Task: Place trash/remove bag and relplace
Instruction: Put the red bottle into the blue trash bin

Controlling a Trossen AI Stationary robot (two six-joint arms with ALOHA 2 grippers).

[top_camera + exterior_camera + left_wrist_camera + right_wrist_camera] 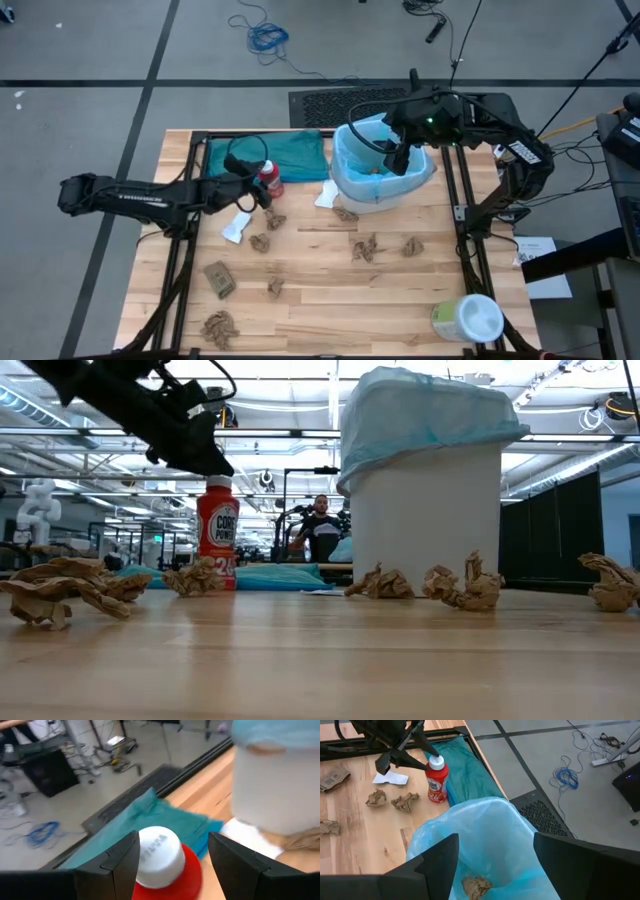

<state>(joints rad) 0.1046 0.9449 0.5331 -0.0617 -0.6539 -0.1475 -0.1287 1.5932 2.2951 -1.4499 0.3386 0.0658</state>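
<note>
**Trash pickup: left arm lining up on the red bottle**

Left end effector (172, 857) open, fingers either side of the red bottle's (270, 179) white cap, not yet gripping. Bottle stands upright at 9 o'clock of the white bin (380, 185). Next: descend, close on the cap or neck, carry to the bin. Right end effector (495, 862) open, empty, over the blue liner (485, 825); one paper wad (476, 886) is inside. Brown wads (365, 247) lie across the worktop (330, 300). Bottle label reads "CORE POWER".
</note>
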